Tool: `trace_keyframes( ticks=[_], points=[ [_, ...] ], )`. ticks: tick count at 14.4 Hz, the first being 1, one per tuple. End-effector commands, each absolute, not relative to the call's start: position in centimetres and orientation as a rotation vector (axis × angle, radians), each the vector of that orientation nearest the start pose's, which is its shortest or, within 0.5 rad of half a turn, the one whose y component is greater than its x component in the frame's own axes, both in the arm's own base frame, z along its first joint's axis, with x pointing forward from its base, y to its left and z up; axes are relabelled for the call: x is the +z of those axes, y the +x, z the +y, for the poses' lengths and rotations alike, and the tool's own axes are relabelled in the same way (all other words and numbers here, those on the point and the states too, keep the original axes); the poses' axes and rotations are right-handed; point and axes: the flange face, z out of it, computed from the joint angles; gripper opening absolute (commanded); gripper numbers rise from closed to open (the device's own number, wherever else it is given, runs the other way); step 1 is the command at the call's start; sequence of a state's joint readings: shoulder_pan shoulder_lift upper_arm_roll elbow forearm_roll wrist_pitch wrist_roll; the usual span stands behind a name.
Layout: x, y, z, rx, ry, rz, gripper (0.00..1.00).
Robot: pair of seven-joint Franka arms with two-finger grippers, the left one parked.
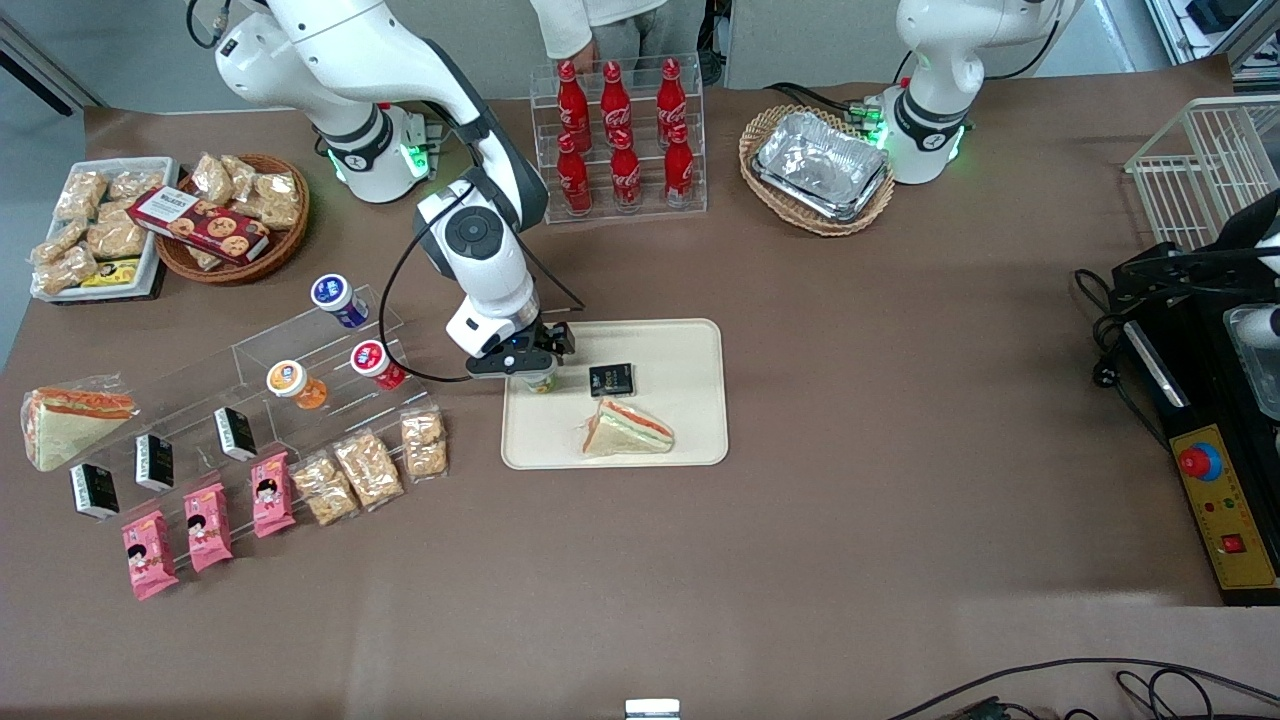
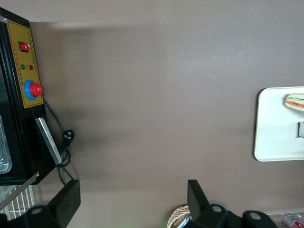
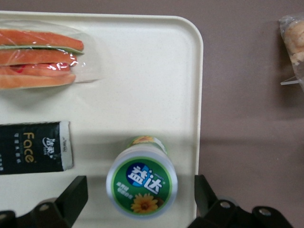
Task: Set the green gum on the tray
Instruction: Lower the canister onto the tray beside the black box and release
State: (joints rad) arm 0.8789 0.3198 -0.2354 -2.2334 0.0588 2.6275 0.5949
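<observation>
The cream-beige tray is lying flat near the middle of the brown table, and it is already carrying a wrapped sandwich and a small black packet. The green gum is standing upright on the tray, just inside the rim at the working arm's end, with its long axis running vertically and its lid facing up.

The right arm's gripper is hanging directly above the bottle, so the gum is lying straight below it, between the two fingers. In the right wrist view the gripper is spread wide: its fingers are standing clear of the green gum on both sides, touching nothing.

Judging from this, the bottle is sitting released on the tray, and the coming move is probably calling for a straight lift away. The front view is hiding the finger gap under the wrist; the wrist view is showing it plainly, along with the lid's sunflower label.
</observation>
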Motion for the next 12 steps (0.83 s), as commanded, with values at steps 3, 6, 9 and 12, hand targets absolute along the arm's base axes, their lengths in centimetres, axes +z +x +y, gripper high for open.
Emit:
trace_keyframes(
  ticks=[3,6,9,12],
  points=[
    [26.1,45.3,33.3,-0.174,-3.083,0.01,1.0],
    [31.2,46.3,33.5,-0.097,-3.09,0.013,1.0],
    [38.4,47.4,34.6,-0.072,-3.072,0.001,1.0],
    [45.7,48.4,36.1,-0.048,-3.068,-0.022,1.0]
  ],
)
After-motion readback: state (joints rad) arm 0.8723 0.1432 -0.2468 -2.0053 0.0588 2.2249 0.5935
